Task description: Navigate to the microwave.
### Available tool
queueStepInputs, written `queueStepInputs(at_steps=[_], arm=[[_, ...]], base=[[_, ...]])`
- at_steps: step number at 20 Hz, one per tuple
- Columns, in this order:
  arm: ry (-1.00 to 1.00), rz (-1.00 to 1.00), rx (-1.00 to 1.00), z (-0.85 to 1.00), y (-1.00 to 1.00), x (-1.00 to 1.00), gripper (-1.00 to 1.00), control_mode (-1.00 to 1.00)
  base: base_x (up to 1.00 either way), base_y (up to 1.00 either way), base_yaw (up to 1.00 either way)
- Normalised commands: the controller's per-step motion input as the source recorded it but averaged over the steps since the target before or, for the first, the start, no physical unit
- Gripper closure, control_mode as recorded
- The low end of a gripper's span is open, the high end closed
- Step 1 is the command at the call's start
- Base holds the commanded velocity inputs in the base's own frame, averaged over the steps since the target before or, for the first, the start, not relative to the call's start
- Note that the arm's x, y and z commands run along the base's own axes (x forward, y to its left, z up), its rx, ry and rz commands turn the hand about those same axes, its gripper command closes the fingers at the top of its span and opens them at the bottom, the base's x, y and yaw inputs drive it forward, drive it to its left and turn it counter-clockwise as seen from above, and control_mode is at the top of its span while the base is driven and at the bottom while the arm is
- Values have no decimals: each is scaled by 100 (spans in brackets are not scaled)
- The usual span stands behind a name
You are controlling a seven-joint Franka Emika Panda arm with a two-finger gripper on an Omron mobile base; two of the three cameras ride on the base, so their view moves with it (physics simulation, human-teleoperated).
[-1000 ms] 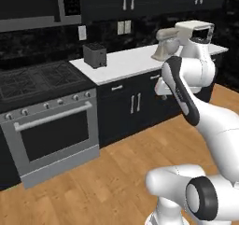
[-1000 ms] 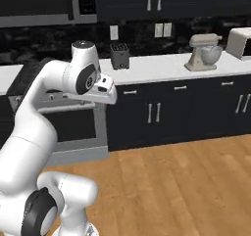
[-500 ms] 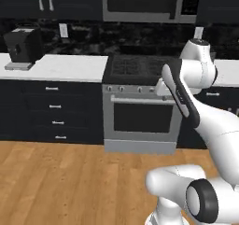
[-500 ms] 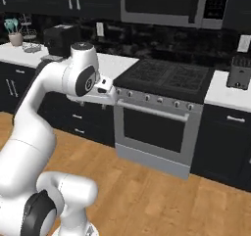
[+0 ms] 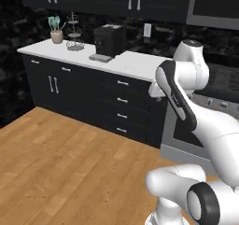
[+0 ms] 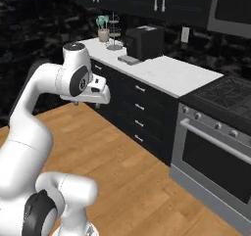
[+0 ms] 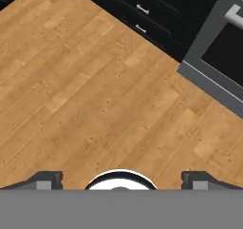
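A dark kitchen with a wood floor (image 7: pixel 95 81) fills the frames; a white bench (image 5: pixel 135 63) carries a black coffee machine (image 5: pixel 108 40). The microwave (image 5: pixel 215 7) sits at the upper right edge of the left base view, above the stove (image 6: pixel 220 100). The fingers (image 7: pixel 45 179) stand spread, released, holding nothing. The drive seems mid-course; next the base must turn rightward to face the microwave.

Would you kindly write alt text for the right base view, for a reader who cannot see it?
A white robot arm stands on a wood floor facing dark kitchen cabinets with a white counter. A black coffee machine and a small pot of utensils sit on the counter; a steel oven is at right, and the microwave's corner shows above.
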Motion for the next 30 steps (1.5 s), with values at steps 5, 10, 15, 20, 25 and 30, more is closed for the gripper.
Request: queueStepInputs(at_steps=[5, 10, 15, 20, 25, 30], arm=[[0, 0, 0, 0, 0, 0, -100, 100], [0, 0, 0, 0, 0, 0, -100, 100], [0, 0, 0, 0, 0, 0, -100, 100], [0, 0, 0, 0, 0, 0, -100, 100], [0, 0, 0, 0, 0, 0, -100, 100], [0, 0, 0, 0, 0, 0, -100, 100]], base=[[100, -43, -3], [100, -31, -15], [100, -3, -22], [92, 0, -47], [65, -2, -61], [80, 0, -58]])
